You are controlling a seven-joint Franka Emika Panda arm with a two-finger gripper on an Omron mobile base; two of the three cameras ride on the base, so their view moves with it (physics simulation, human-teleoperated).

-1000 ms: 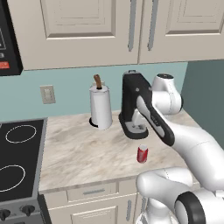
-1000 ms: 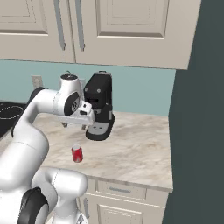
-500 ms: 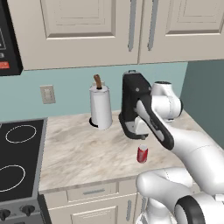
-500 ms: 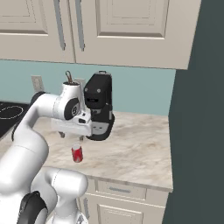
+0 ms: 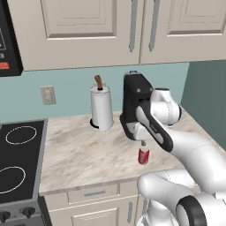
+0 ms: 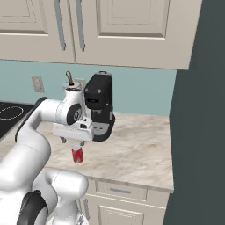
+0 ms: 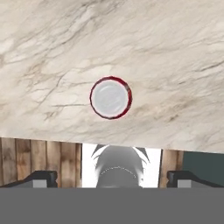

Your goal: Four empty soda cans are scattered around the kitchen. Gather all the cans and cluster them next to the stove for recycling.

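One red soda can [image 5: 143, 156] with a silvery top stands upright on the marble counter near its front edge, also seen in the right base view [image 6: 78, 154]. My gripper [image 6: 73, 141] hangs just above it, pointing straight down, open, with nothing between its fingers. In the hand view the can [image 7: 110, 97] sits a little ahead of the gripper [image 7: 111, 178], centred between the two fingertips [image 7: 41, 178]. The stove [image 5: 17, 172], with its black cooktop and white ring burners, is at the counter's left end.
A black coffee machine [image 5: 134, 101] stands right behind my hand, and a paper-towel roll [image 5: 102, 112] stands to its left by the wall. The counter's front edge [image 7: 52, 139] runs close to the can. A dark wall closes off the right side.
My hand has come down and forward from in front of the coffee machine to just above the red can. The can has not moved.
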